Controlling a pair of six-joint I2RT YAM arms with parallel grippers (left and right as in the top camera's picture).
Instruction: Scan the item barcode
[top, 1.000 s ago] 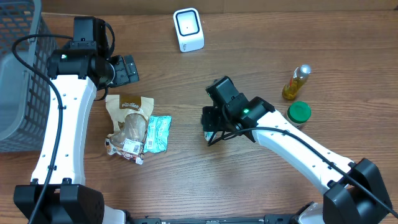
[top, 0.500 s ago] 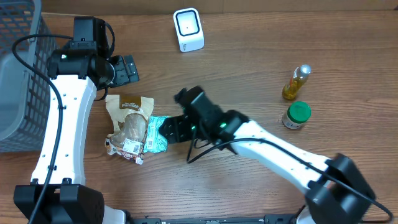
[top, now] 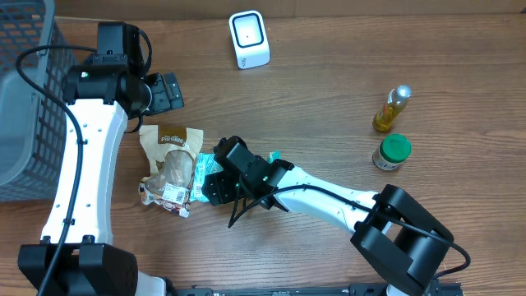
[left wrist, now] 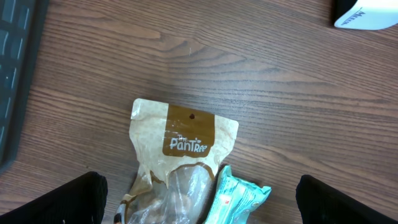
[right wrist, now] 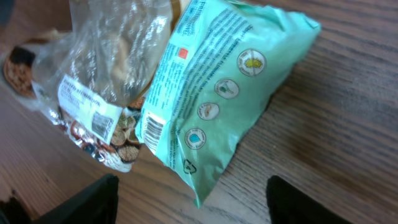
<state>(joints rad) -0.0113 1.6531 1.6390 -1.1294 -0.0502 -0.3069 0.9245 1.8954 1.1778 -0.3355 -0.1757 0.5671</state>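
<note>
Right gripper (right wrist: 189, 190): its 2 fingers (right wrist: 74, 199) stand apart at the lower corners of the right wrist view and clamp on nothing. The lower tip of the green packet (right wrist: 217, 93) lies in the gap between them. The packet rests flat on the wooden table (top: 329, 82), its printed back facing up, with a barcode (right wrist: 152, 129) near its lower left edge. Seen from overhead, the right gripper (top: 215, 185) sits over the packet's right edge, so only part of the green packet (top: 205, 168) shows. Touching the packet's left side is a clear and brown bread bag (top: 171, 160), which carries a white label with a 2nd barcode (right wrist: 102, 118). Left gripper (left wrist: 202, 186): its 2 fingers (left wrist: 81, 199) are spread wide and hold nothing. It hangs above the top of the bread bag (left wrist: 183, 140), and a corner of the green packet (left wrist: 239, 196) shows beside the bag. From overhead, the left gripper (top: 171, 92) is just beyond the bag. The white scanner (top: 248, 39) stands at the far edge of the table, well apart from both grippers. A grey basket (top: 25, 99) occupies the left edge. A bottle of yellow liquid (top: 392, 108) and a green-lidded jar (top: 393, 152) stand close together on the right.
</note>
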